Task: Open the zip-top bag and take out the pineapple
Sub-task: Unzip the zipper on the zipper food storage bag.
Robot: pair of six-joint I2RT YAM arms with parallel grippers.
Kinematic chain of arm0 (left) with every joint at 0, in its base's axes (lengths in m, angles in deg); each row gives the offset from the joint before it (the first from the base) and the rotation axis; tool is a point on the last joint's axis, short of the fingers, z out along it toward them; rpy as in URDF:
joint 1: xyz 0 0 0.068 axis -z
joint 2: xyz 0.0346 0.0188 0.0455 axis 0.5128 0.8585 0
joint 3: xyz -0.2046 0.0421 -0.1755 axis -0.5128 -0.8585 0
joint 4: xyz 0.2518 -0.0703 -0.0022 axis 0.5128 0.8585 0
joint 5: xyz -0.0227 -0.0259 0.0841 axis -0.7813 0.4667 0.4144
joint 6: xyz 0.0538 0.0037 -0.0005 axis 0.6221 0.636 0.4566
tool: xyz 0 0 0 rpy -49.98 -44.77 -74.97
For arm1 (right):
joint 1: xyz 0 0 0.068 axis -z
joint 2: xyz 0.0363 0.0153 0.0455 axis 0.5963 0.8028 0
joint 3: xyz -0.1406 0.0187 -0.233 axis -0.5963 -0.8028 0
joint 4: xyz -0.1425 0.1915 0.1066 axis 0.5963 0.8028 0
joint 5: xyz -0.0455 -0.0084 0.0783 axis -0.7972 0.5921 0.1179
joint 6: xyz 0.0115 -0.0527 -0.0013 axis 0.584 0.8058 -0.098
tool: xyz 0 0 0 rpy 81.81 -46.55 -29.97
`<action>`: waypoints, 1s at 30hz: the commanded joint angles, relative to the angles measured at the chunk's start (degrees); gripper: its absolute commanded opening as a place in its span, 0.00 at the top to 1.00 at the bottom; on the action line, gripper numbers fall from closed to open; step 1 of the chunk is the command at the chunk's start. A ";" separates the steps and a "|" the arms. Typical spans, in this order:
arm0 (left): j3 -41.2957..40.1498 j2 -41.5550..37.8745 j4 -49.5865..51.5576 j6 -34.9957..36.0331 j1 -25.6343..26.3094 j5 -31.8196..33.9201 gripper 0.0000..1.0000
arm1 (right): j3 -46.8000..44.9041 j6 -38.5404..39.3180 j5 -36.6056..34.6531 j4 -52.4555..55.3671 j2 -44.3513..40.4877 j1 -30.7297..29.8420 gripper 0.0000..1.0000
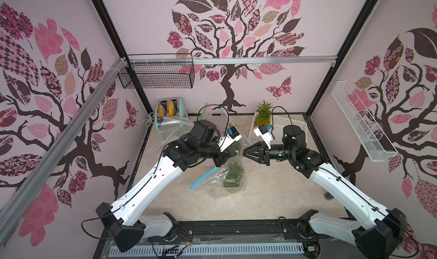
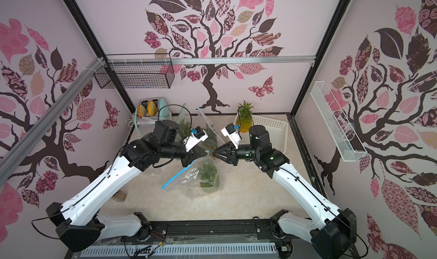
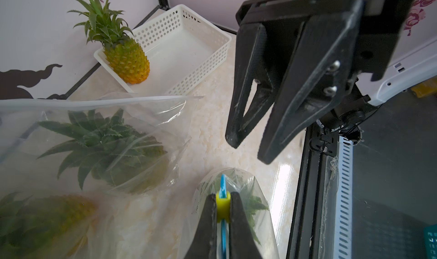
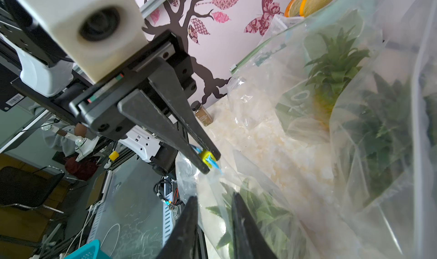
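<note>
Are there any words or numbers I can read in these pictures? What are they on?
No text here can be read for certain.
Green print on a clear bag: blurred and seen through crinkled plastic, unreadable.
Barcode sticker on a black robot part: only the bars show, the digits are too small.
Label on the small jar: too blurred to read.

Pale pink walls (image 1: pixel 146 21) carry decal trees (image 1: pixel 230 85) with patterned leaves (a butterfly (image 1: pixel 279 88) too). A black wire basket (image 1: pixel 156 78) hangs from the rear rail (image 1: pixel 272 61), a white mesh shelf (image 1: pixel 361 123) on a side wall; the worktop (image 1: pixel 272 194) is cream marble.
</note>
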State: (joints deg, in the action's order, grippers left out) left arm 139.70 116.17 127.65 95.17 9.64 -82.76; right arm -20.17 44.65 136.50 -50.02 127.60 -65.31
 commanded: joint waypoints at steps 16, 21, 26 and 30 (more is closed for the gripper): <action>2.37 0.46 -2.35 0.35 -0.31 -4.15 1.00 | 3.10 -3.93 5.39 -7.69 2.83 -0.32 0.80; 2.63 0.69 -2.69 0.22 -0.32 -4.68 1.00 | 3.31 -4.63 5.95 -8.43 3.49 -0.94 0.82; 2.61 0.99 -2.91 0.04 -0.31 -5.08 1.00 | 2.96 -5.78 6.28 -10.12 3.51 -1.36 0.87; 2.80 1.26 -2.99 0.04 -0.29 -5.42 1.00 | 2.57 -6.59 6.80 -11.24 3.79 -1.57 0.91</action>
State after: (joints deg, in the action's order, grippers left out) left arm 141.01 116.63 126.67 95.14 9.31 -86.32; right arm -19.63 39.06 141.29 -58.63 131.17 -65.90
